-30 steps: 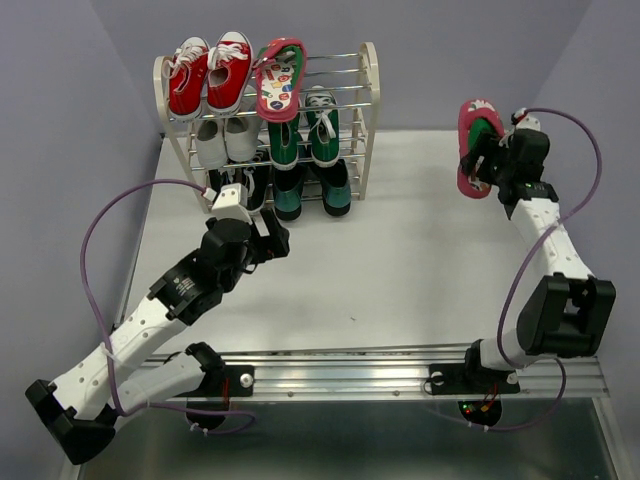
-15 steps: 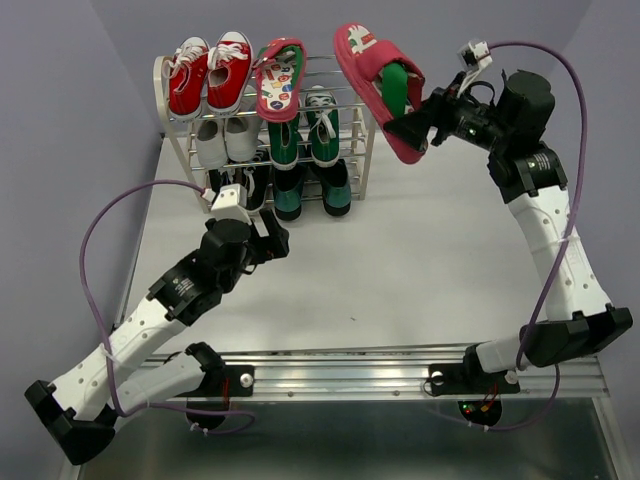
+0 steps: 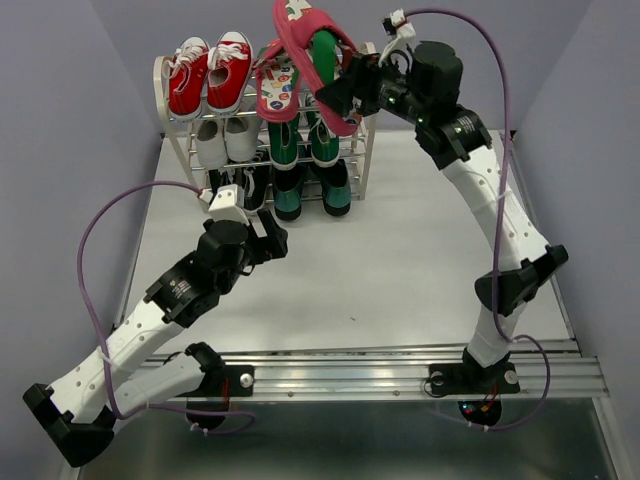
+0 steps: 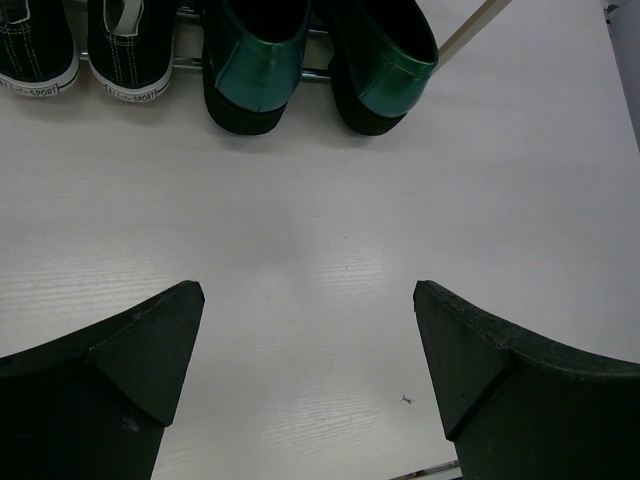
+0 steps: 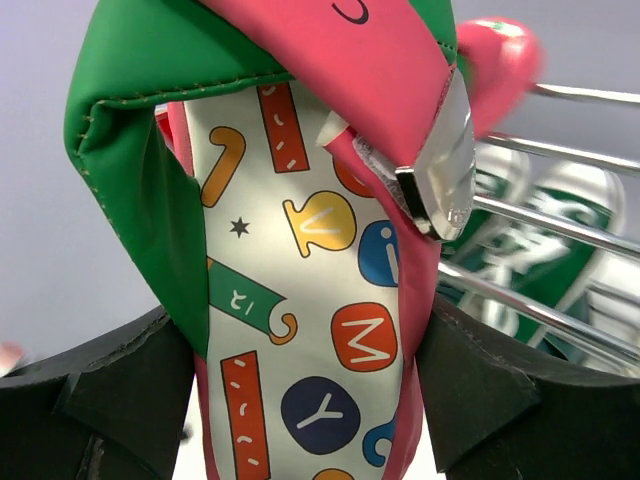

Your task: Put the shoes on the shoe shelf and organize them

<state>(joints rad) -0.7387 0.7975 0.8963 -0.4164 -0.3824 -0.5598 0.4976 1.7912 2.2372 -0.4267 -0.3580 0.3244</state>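
Note:
My right gripper is shut on a pink-red flip-flop with a green strap and holds it tilted in the air over the right end of the shoe shelf. In the right wrist view the flip-flop's dotted white footbed sits between my fingers. Its mate lies on the top tier. Green sneakers stand on the middle tier. Teal loafers stand at the bottom, also shown in the left wrist view. My left gripper is open and empty, well above the table in front of the shelf.
Red sneakers fill the top tier's left half, white sneakers the middle left, black sneakers the bottom left. The shelf stands at the table's far left. Purple cables loop from both arms.
My right arm has swung left and up from the table's right side, carrying the flip-flop to above the shelf's right end. The left arm has stayed still.

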